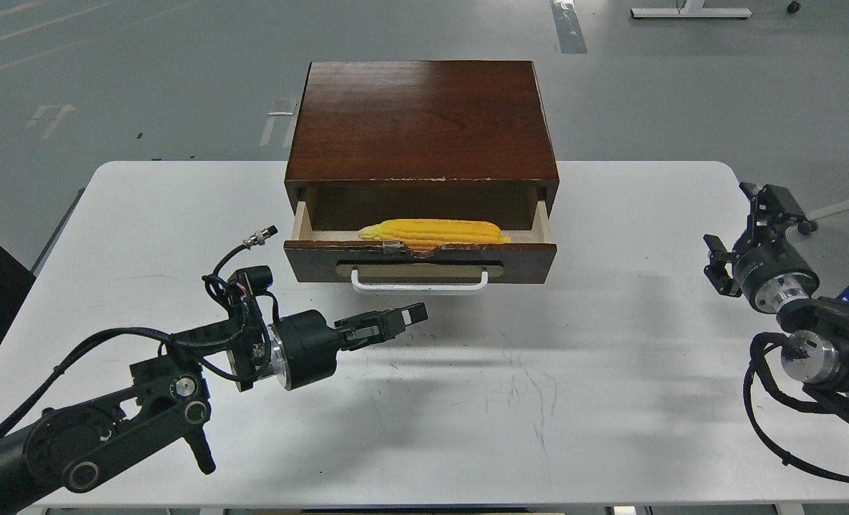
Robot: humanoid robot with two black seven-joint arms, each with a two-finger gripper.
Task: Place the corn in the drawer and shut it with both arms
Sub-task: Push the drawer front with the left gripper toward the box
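The yellow corn (431, 231) lies lengthwise inside the open drawer (420, 260), just behind its dark brown front with the white bar handle (420, 285). The drawer is pulled partway out of the dark wooden cabinet (422, 121). My left gripper (410, 315) hovers low over the table, just in front of and below the handle's left half, pointing right, with its fingers together and empty. My right gripper (744, 227) is at the table's right edge, far from the drawer, with its fingers spread and empty.
The white table (574, 372) bears the cabinet at its back middle. A cable connector (261, 235) from my left wrist sticks up near the drawer's left corner. Grey floor lies beyond the table.
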